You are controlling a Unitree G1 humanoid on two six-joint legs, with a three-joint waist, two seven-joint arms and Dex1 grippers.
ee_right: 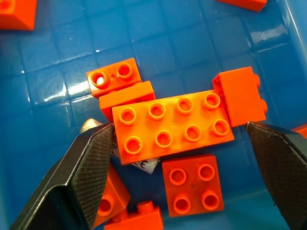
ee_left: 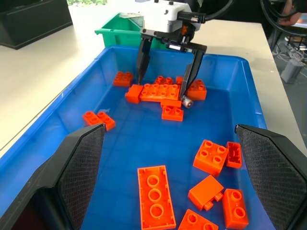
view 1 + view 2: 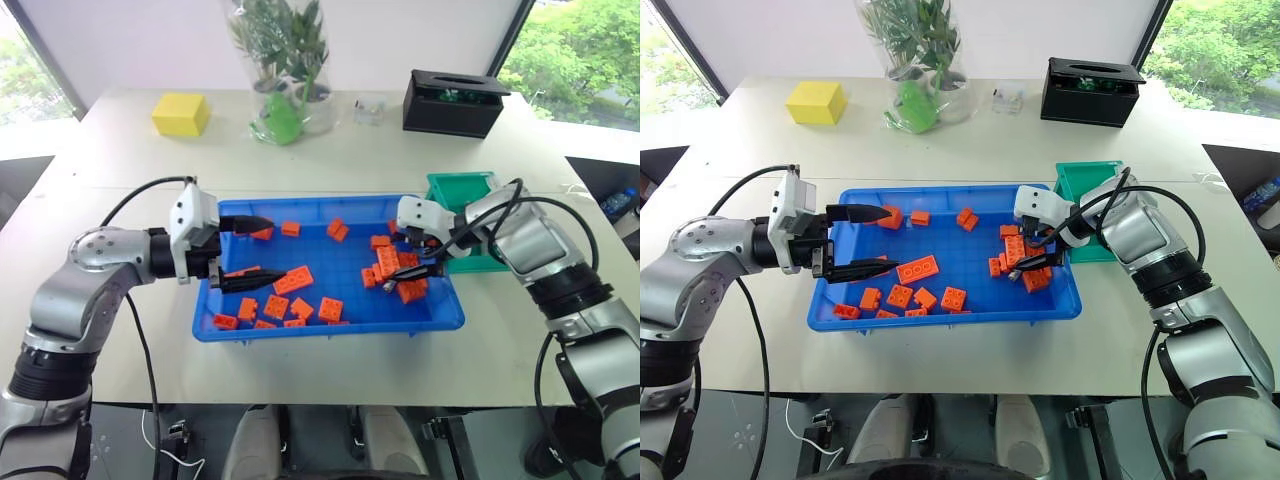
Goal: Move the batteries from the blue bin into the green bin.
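A small grey-silver battery (image 2: 187,102) lies in the shallow bright blue plastic bin (image 3: 330,322) at three o'clock, partly under a long orange brick (image 1: 170,125). The right gripper (image 3: 415,258) straddles that brick, fingers spread wide; the left gripper (image 3: 250,254) hovers at nine o'clock, fingers open, empty.

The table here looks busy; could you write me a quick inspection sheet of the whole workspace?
Surface: pale table.
Job's things: blue bin in the middle; green bin touching its far right corner; one battery peeking out beside a long orange brick, under the right gripper.
Clutter: orange bricks scattered in the blue bin.
Grippers: left gripper open over the bin's left end; right gripper open, straddling the long brick.
Cables: black cables along both arms.
Surroundings: yellow block, potted plant, black box, windows.
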